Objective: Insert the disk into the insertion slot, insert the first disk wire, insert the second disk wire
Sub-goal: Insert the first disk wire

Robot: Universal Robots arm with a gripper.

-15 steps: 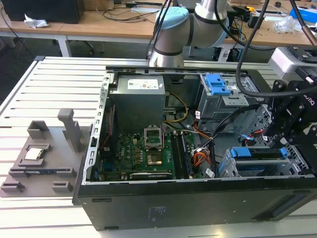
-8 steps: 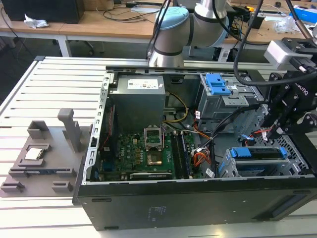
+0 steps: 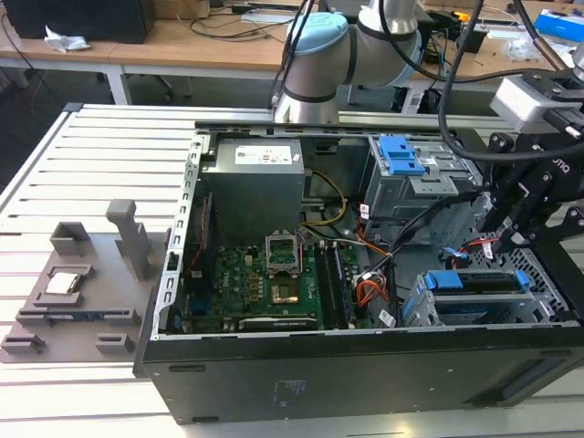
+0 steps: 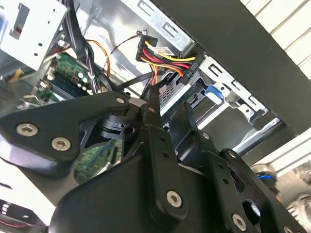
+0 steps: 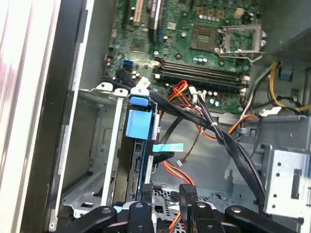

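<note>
One disk (image 3: pixel 474 279) resting in the insertion slot (image 3: pixel 418 315), gripper (image 3: pixel 525 239) close above

Exterior view: gripper hanging at the exterior view's right end of the open computer case (image 3: pixel 365 374), just over the slot. Disk inside it, blue carrier on top, near the taller cage (image 3: pixel 411 187) with a blue latch.

Second wrist view: black links of the gripper close to a bundle of red, yellow and black wires (image 4: pixel 167 59). The gripper is half open, with no hold on a thing.

First wrist view: disk (image 5: pixel 138 124) edge-on within the slot (image 5: pixel 97 141), blue tab toward the motherboard (image 5: pixel 209 29). Just beside it, black cables (image 5: pixel 228 144) and orange wires crossing the space.
</note>
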